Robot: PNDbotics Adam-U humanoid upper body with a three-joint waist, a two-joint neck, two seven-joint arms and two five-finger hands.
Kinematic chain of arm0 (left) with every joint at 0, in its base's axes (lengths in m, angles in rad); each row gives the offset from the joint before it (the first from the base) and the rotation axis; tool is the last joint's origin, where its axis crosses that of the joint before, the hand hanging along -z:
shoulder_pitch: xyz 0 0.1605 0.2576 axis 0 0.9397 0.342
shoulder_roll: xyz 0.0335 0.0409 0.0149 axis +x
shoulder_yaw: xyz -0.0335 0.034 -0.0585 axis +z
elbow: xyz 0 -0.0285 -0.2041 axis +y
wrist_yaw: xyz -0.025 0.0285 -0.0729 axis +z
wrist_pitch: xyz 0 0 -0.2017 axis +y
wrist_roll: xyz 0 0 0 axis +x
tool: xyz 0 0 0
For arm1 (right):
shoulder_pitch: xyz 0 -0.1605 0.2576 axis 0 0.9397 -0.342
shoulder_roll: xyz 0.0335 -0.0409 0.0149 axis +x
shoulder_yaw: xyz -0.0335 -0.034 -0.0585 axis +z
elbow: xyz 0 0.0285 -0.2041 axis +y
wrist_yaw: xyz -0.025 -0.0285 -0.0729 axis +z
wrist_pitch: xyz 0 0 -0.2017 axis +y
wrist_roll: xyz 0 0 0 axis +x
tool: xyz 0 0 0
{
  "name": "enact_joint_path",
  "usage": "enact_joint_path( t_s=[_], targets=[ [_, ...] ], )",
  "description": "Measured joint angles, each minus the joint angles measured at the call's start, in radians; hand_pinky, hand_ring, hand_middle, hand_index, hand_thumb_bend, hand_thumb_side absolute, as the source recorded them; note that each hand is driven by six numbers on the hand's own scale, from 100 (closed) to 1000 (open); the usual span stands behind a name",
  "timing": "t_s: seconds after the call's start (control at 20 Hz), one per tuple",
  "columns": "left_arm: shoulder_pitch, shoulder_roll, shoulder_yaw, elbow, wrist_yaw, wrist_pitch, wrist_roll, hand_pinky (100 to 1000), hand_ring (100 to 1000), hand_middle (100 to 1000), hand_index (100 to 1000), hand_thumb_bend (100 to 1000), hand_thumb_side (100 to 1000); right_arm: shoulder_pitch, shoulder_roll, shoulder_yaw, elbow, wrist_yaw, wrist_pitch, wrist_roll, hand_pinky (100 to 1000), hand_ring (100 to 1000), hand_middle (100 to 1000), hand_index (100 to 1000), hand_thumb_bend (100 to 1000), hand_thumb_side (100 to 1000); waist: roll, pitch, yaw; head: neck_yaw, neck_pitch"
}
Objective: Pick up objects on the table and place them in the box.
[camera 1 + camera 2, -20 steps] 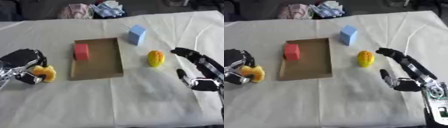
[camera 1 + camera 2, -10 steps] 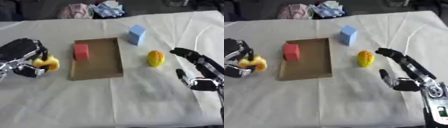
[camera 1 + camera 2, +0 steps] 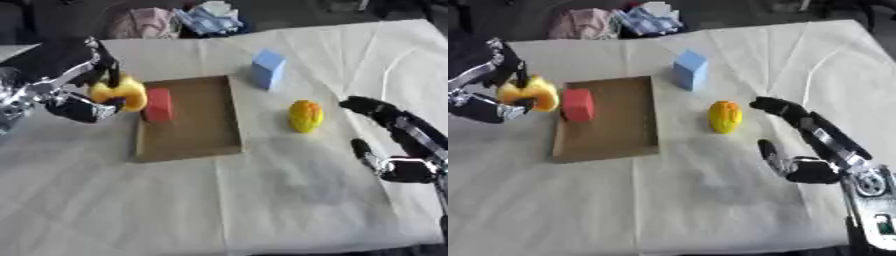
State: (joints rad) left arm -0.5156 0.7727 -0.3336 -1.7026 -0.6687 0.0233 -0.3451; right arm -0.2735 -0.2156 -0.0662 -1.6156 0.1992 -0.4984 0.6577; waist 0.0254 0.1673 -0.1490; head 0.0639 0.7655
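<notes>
Left robot hand (image 3: pixel 74 82) is curled round a yellow object (image 3: pixel 121 93), shape not clear, grasping it just at the box's (image 3: pixel 197 132) left edge, up in the air, clear of the red block (image 3: pixel 158 104). Can't tell whether the yellow object is over the box rim or just outside it.

Box is flat, brown, open-topped, lying on the white cloth-covered worktop (image 3: pixel 262 200). Red block sits inside the box, upright, against its left wall, toward the far end. Rest of the box floor is bare.

Blue block (image 3: pixel 267 69) stands on the worktop just past the box's far right corner, apart from it.

Yellow-orange oval fruit (image 3: pixel 305 115) lies on the worktop to the right of the box, well clear of its right wall, nearer than the blue block.

Right robot hand (image 3: pixel 798 145) is released: fingers extended and spread, thumb apart, holding nothing. It's to the right of the box, beyond the fruit; fingertips point toward the fruit, near it, not touching.

Bundle of cloth items (image 3: pixel 175 20), pink and blue-white, sits off the worktop, beyond the far edge of the worktop, behind the box, well apart from it.
</notes>
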Motion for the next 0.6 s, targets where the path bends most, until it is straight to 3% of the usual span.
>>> enact_joint_path(
  t_s=[0.35, 0.6],
  targets=[
    [-0.032, -0.089, -0.052, 0.137, 0.001, -0.025, 0.034, 426, 335, 324, 571, 100, 136, -0.008, 0.002, 0.006, 0.000, -0.005, -0.001, 0.002, 974, 949, 877, 968, 100, 324, -0.007, 0.000, -0.010, 0.006, 0.000],
    [-0.037, -0.106, -0.085, 0.161, -0.002, -0.054, 0.016, 552, 475, 470, 698, 114, 134, -0.008, 0.008, 0.006, 0.001, -0.007, 0.000, 0.003, 974, 949, 877, 967, 100, 324, -0.008, 0.000, -0.012, 0.008, 0.000]
  ],
)
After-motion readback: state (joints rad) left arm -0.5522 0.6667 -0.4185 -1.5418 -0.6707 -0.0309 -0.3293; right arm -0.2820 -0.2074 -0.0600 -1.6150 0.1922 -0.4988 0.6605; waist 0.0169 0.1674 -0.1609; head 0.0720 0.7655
